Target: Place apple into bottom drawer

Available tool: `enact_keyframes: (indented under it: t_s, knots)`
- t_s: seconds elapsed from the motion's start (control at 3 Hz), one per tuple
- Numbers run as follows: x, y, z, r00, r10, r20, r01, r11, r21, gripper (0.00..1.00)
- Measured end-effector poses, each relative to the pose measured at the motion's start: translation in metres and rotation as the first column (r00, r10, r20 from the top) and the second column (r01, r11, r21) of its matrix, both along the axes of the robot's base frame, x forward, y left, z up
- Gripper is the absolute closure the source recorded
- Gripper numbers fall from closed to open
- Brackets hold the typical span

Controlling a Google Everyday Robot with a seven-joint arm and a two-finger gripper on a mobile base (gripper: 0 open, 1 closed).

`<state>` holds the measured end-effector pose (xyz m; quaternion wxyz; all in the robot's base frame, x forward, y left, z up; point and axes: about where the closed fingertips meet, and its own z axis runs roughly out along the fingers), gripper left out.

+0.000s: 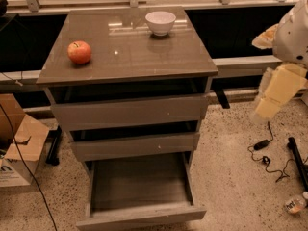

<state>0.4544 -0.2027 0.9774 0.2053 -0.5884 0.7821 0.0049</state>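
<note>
Camera view of a three-drawer desk (130,57) with a glossy grey-brown top, standing on a speckled floor (231,177).

The apple (79,52), red-orange with a yellowish patch, is sitting on the desk top near its left edge, free of any contact with the robot. A white bowl (160,22) is standing upright toward the far edge of the same top, well apart from the apple.

The bottom drawer (139,184) is hanging pulled far out of the desk front, its shallow box lying open to view. The top drawer (127,112) and middle drawer (134,146) above it are each sitting only slightly proud of the desk body, with a dark gap showing over each front.

The gripper (276,93), a pale yellowish form below the white arm (293,30), is hovering in the air to the right of the desk, above the height of the desk top and well apart from the apple; whether it is open or closed cannot be told.

A cardboard box (19,143) is lying on the floor to the left of the desk. A black cable (263,150) is trailing across the floor to the right of the desk.
</note>
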Motion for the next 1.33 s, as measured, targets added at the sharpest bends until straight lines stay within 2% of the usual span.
enact_keyframes:
  t_s: [0.33, 0.67, 1.0, 1.33]
  knots:
    - [0.029, 0.049, 0.003, 0.995, 0.084, 0.054, -0.092, 0.981, 0.169, 0.0]
    - [0.054, 0.112, 0.008, 0.9772, 0.184, 0.106, -0.208, 0.93, 0.302, 0.0]
    - [0.074, 0.169, 0.012, 0.9519, 0.271, 0.142, -0.305, 0.876, 0.373, 0.0]
    - [0.096, 0.218, 0.005, 0.929, 0.329, 0.169, -0.37, 0.841, 0.396, 0.0]
